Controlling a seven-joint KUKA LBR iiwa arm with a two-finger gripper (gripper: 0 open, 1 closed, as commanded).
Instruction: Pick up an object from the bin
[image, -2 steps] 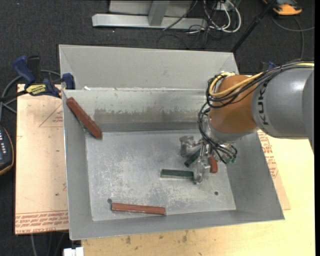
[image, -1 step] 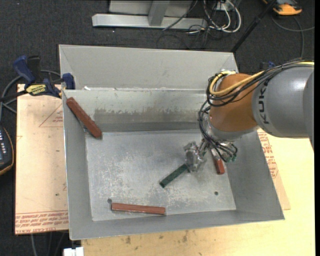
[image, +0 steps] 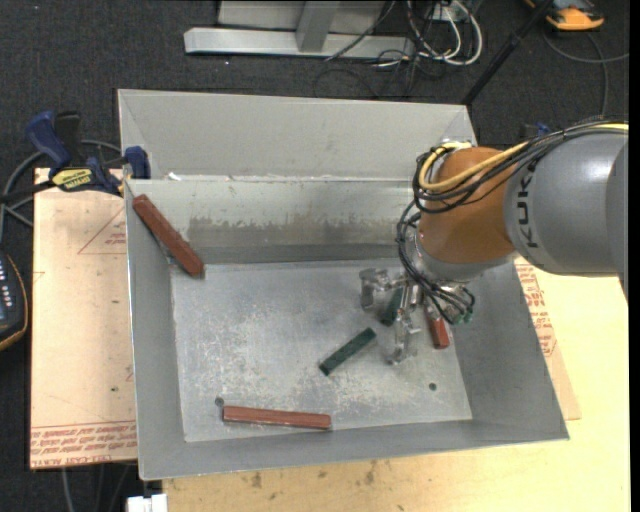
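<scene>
A reddish-brown bar is lying along the near edge of the bin, the jaws, their spread impossible to tell, are hovering just right of a dark green bar on open mid-floor, and a brown bar is leaning against the far-left wall.

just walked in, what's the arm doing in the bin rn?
The KUKA arm reaches in from the right, with its claw low in the grey bin, right of centre. The claw sits just beside the upper right end of a dark green bar that lies slanted mid-bin; I can't see it holding anything. One reddish-brown bar lies flat near the front edge, and another leans in the back left corner.
</scene>
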